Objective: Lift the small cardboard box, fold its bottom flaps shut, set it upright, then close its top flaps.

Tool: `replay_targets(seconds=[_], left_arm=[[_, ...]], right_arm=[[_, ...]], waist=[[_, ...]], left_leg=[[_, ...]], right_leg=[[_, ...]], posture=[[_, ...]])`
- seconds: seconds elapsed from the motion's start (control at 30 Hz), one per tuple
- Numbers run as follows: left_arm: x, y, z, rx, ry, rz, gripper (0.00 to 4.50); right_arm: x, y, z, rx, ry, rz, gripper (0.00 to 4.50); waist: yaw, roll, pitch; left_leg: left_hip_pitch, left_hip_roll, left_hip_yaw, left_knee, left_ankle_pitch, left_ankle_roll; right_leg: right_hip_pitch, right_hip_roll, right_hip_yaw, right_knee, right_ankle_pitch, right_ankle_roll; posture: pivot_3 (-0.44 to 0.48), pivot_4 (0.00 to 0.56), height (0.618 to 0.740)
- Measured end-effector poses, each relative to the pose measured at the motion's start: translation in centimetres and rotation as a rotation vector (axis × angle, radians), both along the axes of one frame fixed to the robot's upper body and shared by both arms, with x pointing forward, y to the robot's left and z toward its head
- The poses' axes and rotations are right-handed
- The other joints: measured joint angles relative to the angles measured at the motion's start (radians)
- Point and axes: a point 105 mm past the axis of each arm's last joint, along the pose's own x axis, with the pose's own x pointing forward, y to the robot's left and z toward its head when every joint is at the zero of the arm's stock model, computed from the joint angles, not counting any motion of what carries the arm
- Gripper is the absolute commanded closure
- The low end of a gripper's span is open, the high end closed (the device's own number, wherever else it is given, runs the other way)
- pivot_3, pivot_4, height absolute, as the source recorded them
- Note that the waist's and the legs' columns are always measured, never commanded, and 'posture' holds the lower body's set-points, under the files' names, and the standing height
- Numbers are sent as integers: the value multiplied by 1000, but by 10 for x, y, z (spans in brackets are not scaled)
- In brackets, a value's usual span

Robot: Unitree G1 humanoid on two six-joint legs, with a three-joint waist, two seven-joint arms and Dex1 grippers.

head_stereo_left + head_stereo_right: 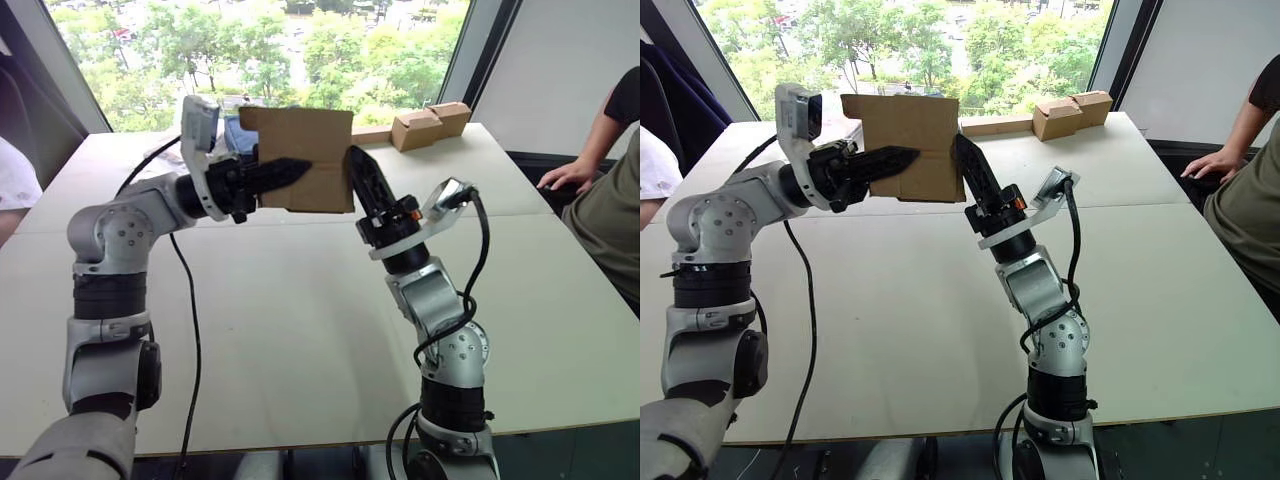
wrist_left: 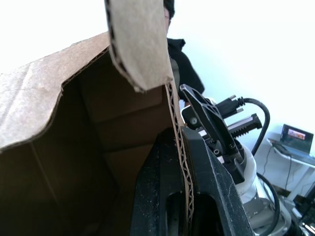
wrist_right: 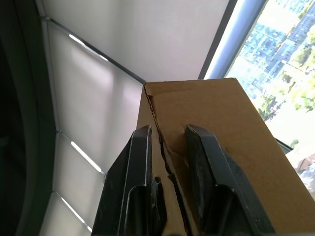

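While both arms reach up over the middle of the tabletop (image 1: 300,330), the small cardboard box (image 1: 300,150) hangs in the air between them, clear of the surface and toward the far edge. The left pincer (image 1: 285,172) comes in from the left side, its black fingers (image 2: 206,196) closed on one corrugated wall of the box, one finger inside and one outside, as the left wrist view shows along the wall's wavy cut edge. In that view the box's inside is open and hollow, and one flap (image 2: 138,44) stands out past the opening; whether it belongs to the bottom flaps or the top flaps cannot be told.

The right pincer (image 1: 975,175) rises from below at the box's right edge. In the right wrist view its two fingers (image 3: 206,167) stand a narrow gap apart, straddling a torn-looking seam at the box's corner, with cardboard between them; whether they press it cannot be told.

Near the far right corner of the tabletop lies a pair of tan boxes (image 1: 430,125) joined to a long cardboard strip. A person's hand (image 1: 565,177) rests at the right edge.
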Motion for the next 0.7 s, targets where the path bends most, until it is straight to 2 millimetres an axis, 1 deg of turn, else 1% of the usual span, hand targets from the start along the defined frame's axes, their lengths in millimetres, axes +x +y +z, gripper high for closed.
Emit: replay_targets(seconds=[0.23, 0.37, 0.47, 0.7], left_arm=[[1, -1, 0, -4, 4, 7, 4500], [4, -1, 1, -9, 7, 16, 4500], [4, -1, 2, -11, 1, 20, 4500], [5, -2, 2, -16, 2, 25, 4500]], right_arm=[[2, 0, -5, -54, 2, -45, 3438], [-1, -3, -16, -102, 19, -44, 3438], [-2, -4, -20, -116, 28, -44, 3438], [-5, -5, -22, -121, 30, -48, 3438]], waist=[[0, 0, 0], [1, 0, 0], [0, 0, 0], [0, 0, 0]], left_leg=[[0, 0, 0, 0, 0, 0], [0, 0, 0, 0, 0, 0], [0, 0, 0, -1, 0, 0], [0, 0, 0, -1, 0, 0]], right_leg=[[0, 0, 0, 0, 0, 0], [0, 0, 0, 0, 0, 0], [0, 0, 0, 0, 0, 0], [0, 0, 0, 0, 0, 0]], posture=[[0, 150, 740], [0, 150, 740], [0, 150, 740], [0, 150, 740]])
